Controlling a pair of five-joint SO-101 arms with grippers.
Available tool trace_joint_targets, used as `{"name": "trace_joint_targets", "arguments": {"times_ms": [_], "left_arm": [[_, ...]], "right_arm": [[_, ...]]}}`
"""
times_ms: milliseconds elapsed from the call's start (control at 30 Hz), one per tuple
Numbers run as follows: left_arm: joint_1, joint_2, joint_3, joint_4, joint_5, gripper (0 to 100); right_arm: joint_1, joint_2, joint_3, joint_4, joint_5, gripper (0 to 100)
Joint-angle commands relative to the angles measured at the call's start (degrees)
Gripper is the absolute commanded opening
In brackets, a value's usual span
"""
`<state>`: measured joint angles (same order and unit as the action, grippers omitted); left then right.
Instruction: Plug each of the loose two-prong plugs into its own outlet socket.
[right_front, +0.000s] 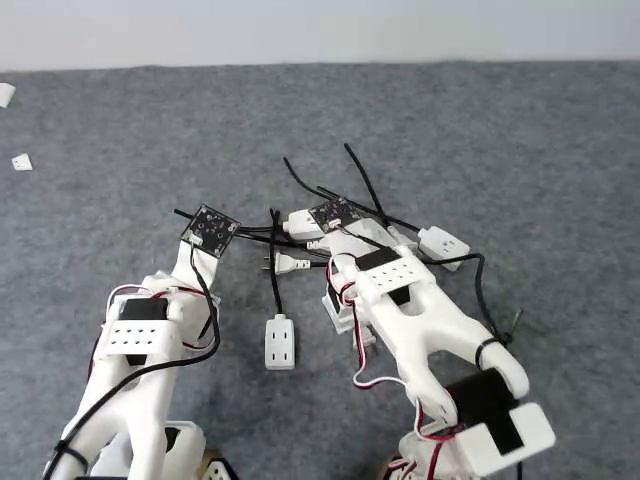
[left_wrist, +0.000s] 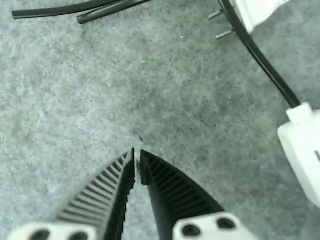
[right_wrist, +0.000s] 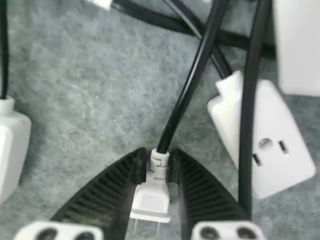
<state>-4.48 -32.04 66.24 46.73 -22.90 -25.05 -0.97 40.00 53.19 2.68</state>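
**A:** Where is the right gripper?

**B:** Low over the grey felt-covered table. Its black ribbed fingers are clamped on either side of a white two-prong plug on a black cord. The prongs point back toward the wrist.

**A:** Any socket near it?

**B:** Yes, a white outlet block lies just beside it on the table, with its slotted face in sight. Black cords cross over it.

**A:** And the left gripper?

**B:** Its fingers are almost together with nothing between them, over bare felt. A second white plug lies loose on the table between the two arms, prongs toward the left arm. Near that plug, closer to the arms' bases, a white socket block lies at the end of its own black cord.
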Motion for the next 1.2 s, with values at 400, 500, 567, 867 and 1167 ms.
{"name": "trace_joint_targets", "arguments": {"times_ms": [400,500,567,867,1167], "left_arm": [[-0.5,-0.5,-1.6,-1.1,2.1,1],[-0.5,4.0,-4.3,-1.0,3.3,1],[-0.5,9.4,-7.8,0.1,3.4,1],[-2.5,22.5,-18.9,7.6,1.9,1],[0.6,11.6,-9.3,4.6,-4.2,1]], "right_arm": [[0.7,-10.6,-4.4,9.6,0.3,0.8],[0.1,-20.1,-4.4,12.7,0.6,0.8],[-0.1,-27.1,-5.5,14.6,2.0,0.8],[-15.9,-37.8,-12.2,18.0,3.5,0.8],[-18.3,-28.4,-11.7,10.4,4.1,0.8]]}}
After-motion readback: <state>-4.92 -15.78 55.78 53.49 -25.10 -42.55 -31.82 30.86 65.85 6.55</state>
